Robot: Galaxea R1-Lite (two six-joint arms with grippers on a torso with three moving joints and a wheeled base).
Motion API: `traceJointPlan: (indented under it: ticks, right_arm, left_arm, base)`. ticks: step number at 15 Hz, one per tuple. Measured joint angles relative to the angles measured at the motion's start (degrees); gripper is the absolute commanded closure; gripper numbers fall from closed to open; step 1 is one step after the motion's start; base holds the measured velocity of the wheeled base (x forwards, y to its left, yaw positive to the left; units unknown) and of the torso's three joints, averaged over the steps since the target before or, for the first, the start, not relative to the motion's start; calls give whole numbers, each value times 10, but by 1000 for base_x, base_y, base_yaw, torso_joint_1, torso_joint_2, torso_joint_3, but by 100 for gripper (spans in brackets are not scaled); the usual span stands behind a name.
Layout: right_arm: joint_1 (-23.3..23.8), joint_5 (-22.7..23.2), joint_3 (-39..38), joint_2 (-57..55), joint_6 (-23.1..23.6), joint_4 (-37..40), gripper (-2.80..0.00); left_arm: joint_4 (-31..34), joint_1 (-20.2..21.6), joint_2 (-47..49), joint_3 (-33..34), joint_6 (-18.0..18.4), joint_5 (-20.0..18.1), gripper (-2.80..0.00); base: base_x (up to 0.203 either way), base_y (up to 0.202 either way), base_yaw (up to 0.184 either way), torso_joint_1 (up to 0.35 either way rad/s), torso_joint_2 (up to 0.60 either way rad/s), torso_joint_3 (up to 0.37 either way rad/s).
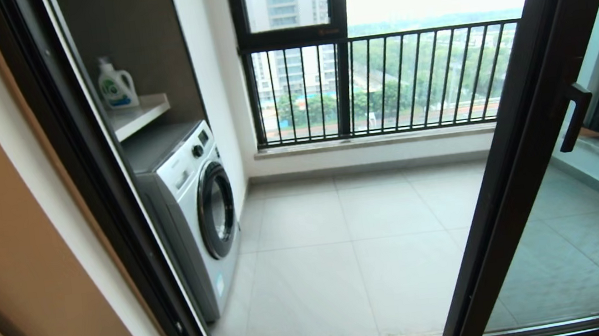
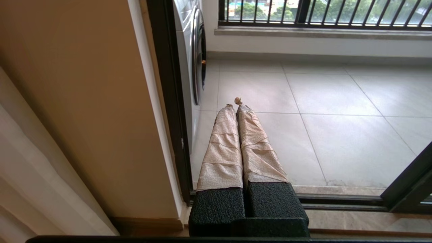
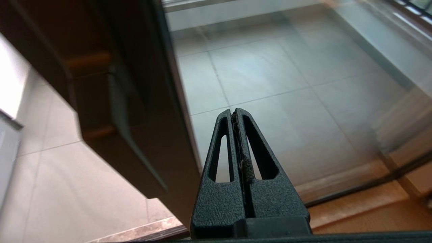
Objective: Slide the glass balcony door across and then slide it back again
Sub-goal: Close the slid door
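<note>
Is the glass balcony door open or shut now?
Open. The glass balcony door stands to the right, leaving a wide gap to the balcony floor.

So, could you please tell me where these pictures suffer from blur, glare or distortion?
Head view: the glass balcony door and the left jamb lean outward, a wide-angle bend; the sky is washed out. Right wrist view: the door handle close by is out of focus, and the glass gives a milky sheen. Left wrist view: sharp, evenly lit.
</note>
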State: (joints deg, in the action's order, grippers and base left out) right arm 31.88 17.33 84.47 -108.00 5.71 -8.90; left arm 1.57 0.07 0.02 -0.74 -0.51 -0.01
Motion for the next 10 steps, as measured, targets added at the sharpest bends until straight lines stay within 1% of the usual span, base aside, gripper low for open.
traceJointPlan:
  ticks: [4,7,10]
  right_arm:
    - [-20,23,4,-8,0,2,0]
    - [-24,45,10,-10,1,2,0]
    - [-27,47,20,-11,1,2,0]
  left_arm:
    - [0,0,0,0,0,0,0]
    - [0,0,0,0,0,0,0]
    - [0,0,0,0,0,0,0]
  base:
    - [0,0,0,0,0,0]
    - [0,0,0,0,0,0]
    - [0,0,0,0,0,0]
